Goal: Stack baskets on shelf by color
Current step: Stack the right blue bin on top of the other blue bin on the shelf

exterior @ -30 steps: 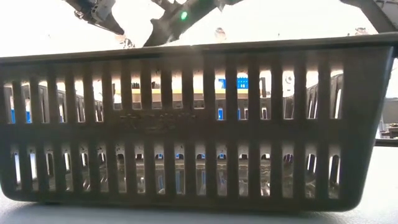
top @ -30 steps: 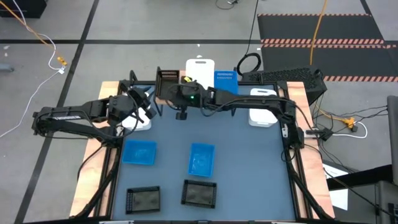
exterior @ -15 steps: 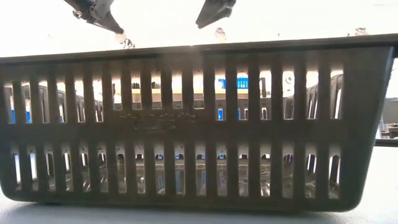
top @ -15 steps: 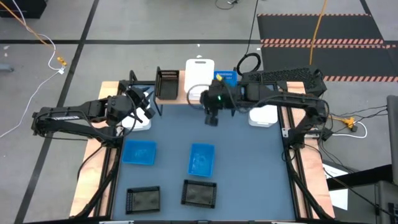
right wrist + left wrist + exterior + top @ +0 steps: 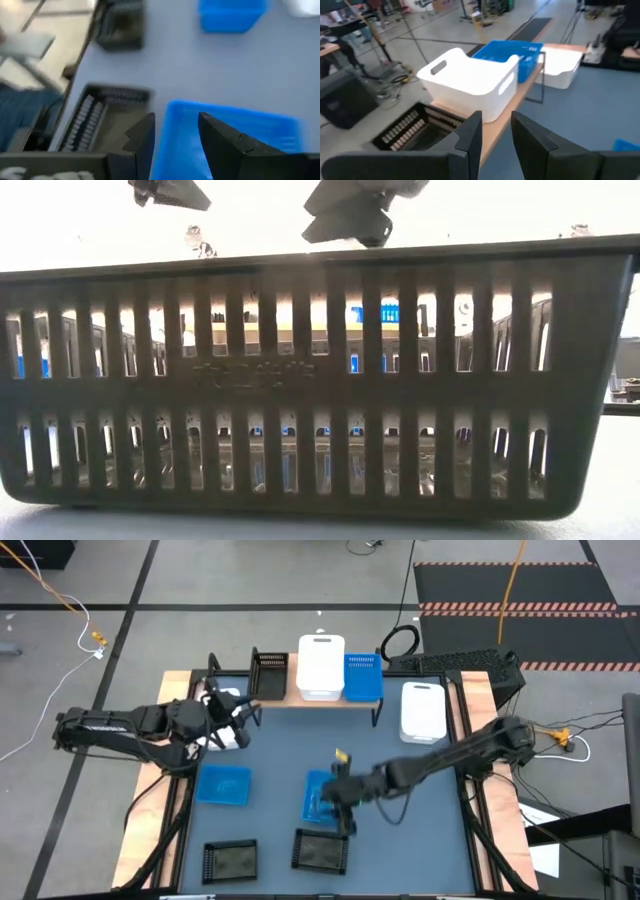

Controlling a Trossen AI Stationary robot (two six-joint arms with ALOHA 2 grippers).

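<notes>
On the light-wood shelf (image 5: 300, 698) at the far edge stand a black basket (image 5: 271, 674), a white basket (image 5: 321, 666) and a blue basket (image 5: 363, 676). My right gripper (image 5: 342, 806) (image 5: 175, 135) is open low over the centre blue basket (image 5: 320, 797) (image 5: 235, 135), its fingers on either side of one wall's rim; I cannot tell if they touch. My left gripper (image 5: 245, 712) (image 5: 496, 135) is open and empty, facing the shelf, above a white basket (image 5: 222, 736) that the arm partly hides.
On the mat lie another blue basket (image 5: 224, 785), two black baskets (image 5: 230, 860) (image 5: 320, 851) near the front edge, and a white basket (image 5: 421, 710) at far right. One black basket (image 5: 320, 380) fills the low view. Bare mat lies at centre right.
My right gripper has swung from beside the shelf's black basket toward the table's right, then toward the near edge and down over the centre blue basket. My left gripper has risen a little. No basket has moved.
</notes>
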